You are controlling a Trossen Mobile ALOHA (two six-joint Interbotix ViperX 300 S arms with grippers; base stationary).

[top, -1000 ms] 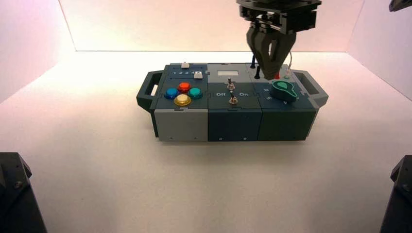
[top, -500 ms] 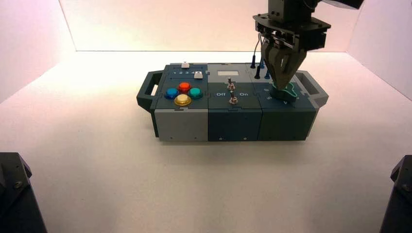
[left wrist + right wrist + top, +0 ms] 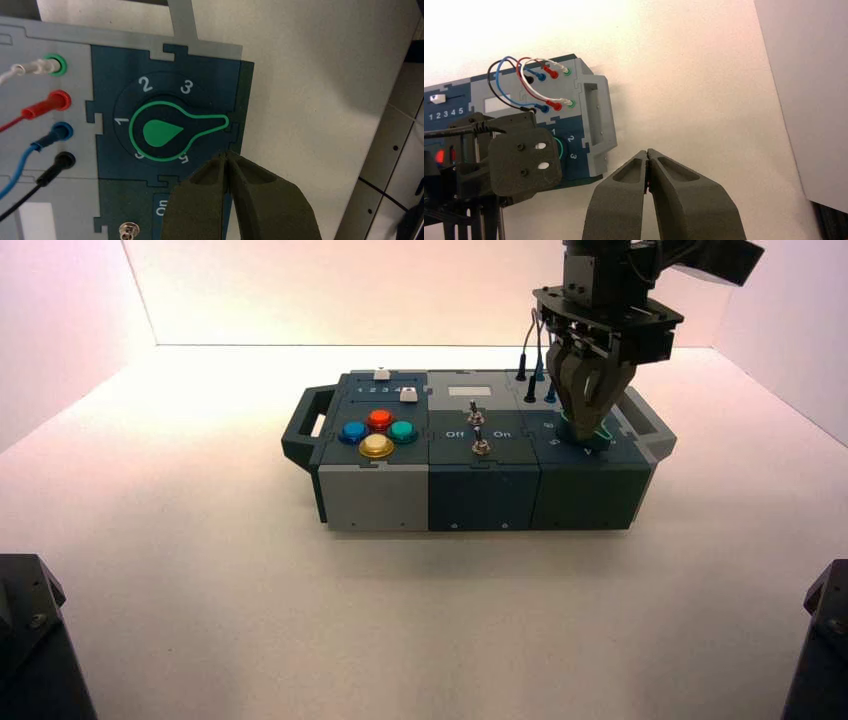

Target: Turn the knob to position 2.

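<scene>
The green knob (image 3: 160, 132) sits on the dark blue panel of the box (image 3: 480, 490), at its right end. In the left wrist view its long pointer tip lies between the printed 3 and 5. My left gripper (image 3: 225, 155) is shut with nothing between its fingers, and its tips sit right beside that pointer tip, on the side of the 5. From above, the left gripper (image 3: 585, 435) covers most of the knob (image 3: 601, 429). My right gripper (image 3: 647, 152) is shut and empty, over the table beyond the box's handle end.
Red, blue, black and white wires (image 3: 30, 107) plug into sockets next to the knob. Two metal toggle switches (image 3: 477, 430) stand mid-box. Coloured push-buttons (image 3: 376, 432) and sliders (image 3: 395, 385) fill the left end. A handle (image 3: 596, 115) sticks out beside the knob panel.
The left gripper has come down and to the right, from above the box's back edge onto the knob. The knob's pointer looks unmoved.
</scene>
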